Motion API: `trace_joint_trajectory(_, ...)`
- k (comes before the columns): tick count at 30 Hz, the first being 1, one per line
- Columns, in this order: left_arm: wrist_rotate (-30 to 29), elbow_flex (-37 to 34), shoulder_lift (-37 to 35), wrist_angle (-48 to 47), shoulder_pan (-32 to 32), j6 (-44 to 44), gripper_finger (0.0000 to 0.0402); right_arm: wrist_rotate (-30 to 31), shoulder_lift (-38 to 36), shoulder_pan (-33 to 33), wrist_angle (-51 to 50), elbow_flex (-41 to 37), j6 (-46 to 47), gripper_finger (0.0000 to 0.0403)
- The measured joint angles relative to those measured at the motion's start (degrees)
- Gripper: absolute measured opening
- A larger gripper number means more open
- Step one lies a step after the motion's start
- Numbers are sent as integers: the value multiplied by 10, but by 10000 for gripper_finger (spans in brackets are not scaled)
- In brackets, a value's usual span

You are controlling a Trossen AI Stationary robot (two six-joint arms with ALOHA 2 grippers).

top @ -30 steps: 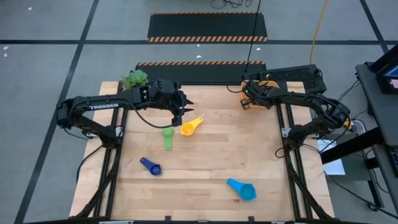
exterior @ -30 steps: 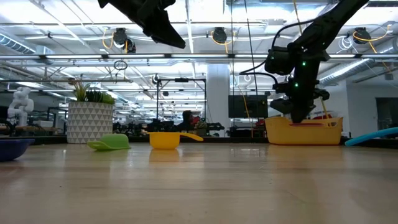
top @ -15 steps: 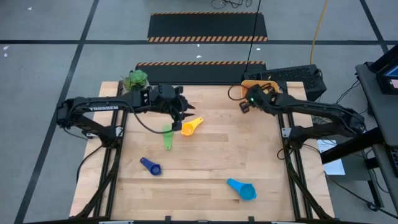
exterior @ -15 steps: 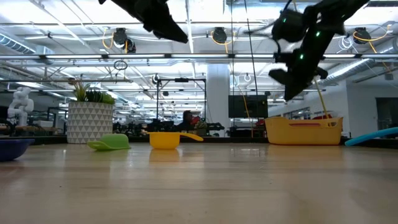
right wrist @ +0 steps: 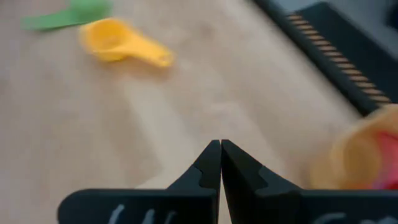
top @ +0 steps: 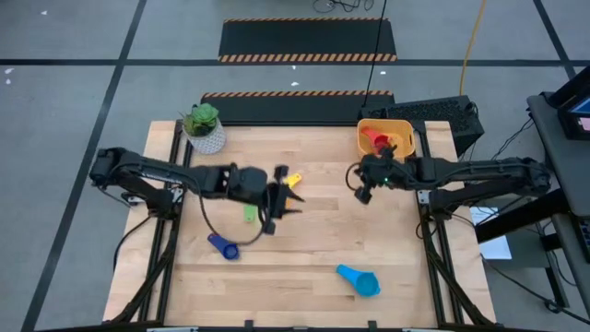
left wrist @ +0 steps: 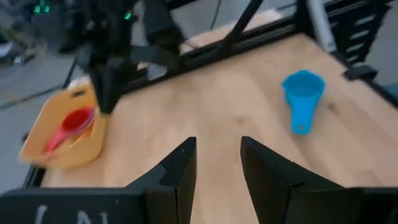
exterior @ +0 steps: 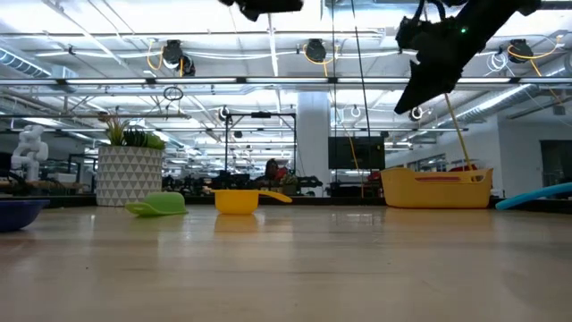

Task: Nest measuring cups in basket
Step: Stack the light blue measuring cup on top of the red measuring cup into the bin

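5 cups (top: 358,279), 1 basket (top: 407,130)

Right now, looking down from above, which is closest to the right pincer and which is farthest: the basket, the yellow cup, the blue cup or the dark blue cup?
From the right pincer, which is shut and empty:
1. Basket, just behind it at the table's back edge.
2. Yellow cup, toward the middle, under the left arm.
3. Blue cup, near the front edge.
4. Dark blue cup, far across on the left side.
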Motion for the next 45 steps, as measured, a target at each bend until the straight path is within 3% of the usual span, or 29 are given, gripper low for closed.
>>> trace_joint_trajectory(5, -8, 0, 52, 64, -43, -15, 129, -68, -6, 23, -1, 0, -8, 4)
trace_joint_trajectory(14, -8, 13, 156, 117, -88, -16, 129, -68, -21, 29, -10, 0, -40, 4)
trace_joint_trajectory(24, -9, 129, 284, 107, -104, -72, 129, -68, -31, 29, -28, 0, -40, 4)
trace_joint_trajectory(38, 51, 175, 375, 132, -107, -68, 130, -68, -31, 29, -57, 0, -42, 4)
trace_joint_trajectory(41, 57, 176, 385, 156, -110, -75, 146, -67, -31, 29, -58, 0, -38, 4)
trace_joint_trajectory(45, 56, 176, 401, 179, -117, -71, 197, -68, -31, 29, -57, 0, -36, 4)
